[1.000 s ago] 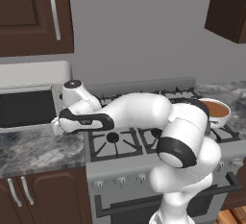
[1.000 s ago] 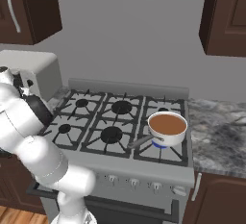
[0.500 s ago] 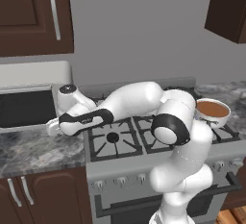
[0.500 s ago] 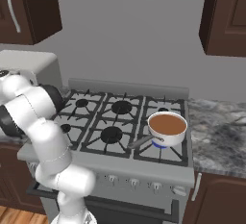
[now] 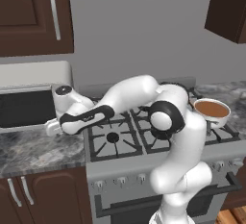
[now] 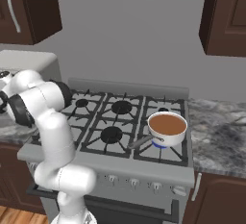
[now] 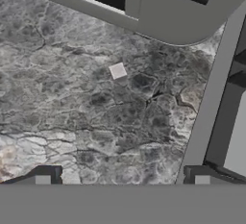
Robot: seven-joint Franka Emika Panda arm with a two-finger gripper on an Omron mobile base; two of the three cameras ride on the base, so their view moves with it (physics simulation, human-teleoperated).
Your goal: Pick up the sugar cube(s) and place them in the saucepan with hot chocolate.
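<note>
A small white sugar cube point(image 7: 117, 70) lies on the grey marble counter point(image 7: 72, 103), a little in front of the microwave. My gripper point(image 7: 122, 181) hangs above the counter with the cube ahead of its fingertips point(image 7: 43, 180); the jaws stand wide apart and hold nothing. From the left base view the gripper point(image 5: 50, 128) sits over the counter left of the stove, with the arm stretched across the burners. The saucepan with hot chocolate point(image 5: 210, 108) stands on the front right burner, also clear from the right side as a white pan of brown liquid point(image 6: 166, 124).
A grey microwave point(image 5: 29, 93) stands at the back of the left counter, close behind the hand. The stove's edge point(image 7: 211, 98) runs along the right of the hand view. Black burner grates point(image 6: 113, 122) lie between the hand and the pan.
The hand has swung further left off the stove and over the marble counter, dropping slightly. The saucepan has stayed put.
</note>
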